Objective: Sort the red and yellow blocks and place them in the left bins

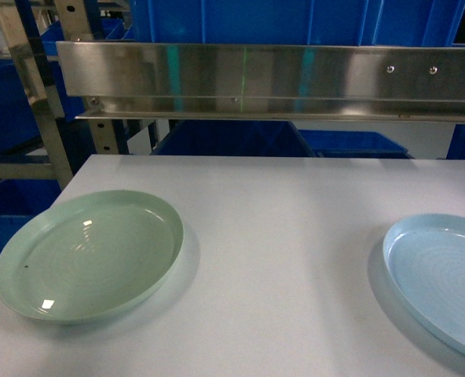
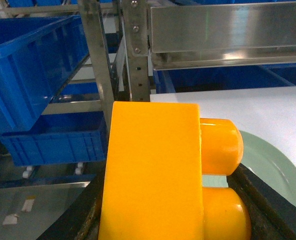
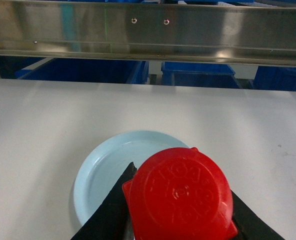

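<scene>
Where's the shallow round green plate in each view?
Head: shallow round green plate lower left on the white table.
Left wrist: its edge at right, behind the held orange-yellow block.
Right wrist: not in view.
Shared landmark: steel shelf rail.

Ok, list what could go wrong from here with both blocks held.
1. The metal rack upright stands between the yellow block and the blue crate to its left; a direct swing could clip it.
2. The red block covers the lower middle of the right wrist view, partly hiding the right gripper's hold, so a slip might go unnoticed.
3. The steel shelf rail stands behind the table's far edge; lifting either arm carelessly could strike it.
</scene>
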Controlling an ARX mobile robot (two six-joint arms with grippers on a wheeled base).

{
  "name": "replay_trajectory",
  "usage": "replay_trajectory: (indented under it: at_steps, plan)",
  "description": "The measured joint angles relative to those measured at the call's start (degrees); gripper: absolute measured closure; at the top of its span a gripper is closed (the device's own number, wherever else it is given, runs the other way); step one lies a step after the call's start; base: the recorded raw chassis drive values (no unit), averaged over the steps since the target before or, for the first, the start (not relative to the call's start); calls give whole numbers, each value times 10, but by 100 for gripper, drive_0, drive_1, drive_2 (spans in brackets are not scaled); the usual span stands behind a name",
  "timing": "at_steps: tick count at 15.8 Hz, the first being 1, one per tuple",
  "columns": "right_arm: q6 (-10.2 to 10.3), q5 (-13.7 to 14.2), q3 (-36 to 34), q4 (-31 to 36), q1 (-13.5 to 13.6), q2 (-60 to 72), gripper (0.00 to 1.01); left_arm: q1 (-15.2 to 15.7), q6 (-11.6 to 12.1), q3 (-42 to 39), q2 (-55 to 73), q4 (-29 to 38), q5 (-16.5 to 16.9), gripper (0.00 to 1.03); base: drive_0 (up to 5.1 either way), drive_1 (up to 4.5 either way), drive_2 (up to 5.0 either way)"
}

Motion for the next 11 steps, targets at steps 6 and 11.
replay_trajectory:
  at_steps: [6,11]
  plan:
    - [0,0,0,0,0,0,71,7,6,2,-7,14,-8,46,0,0,0]
    - [0,0,0,0,0,0,72,7,10,2,-7,13,-6,46,0,0,0]
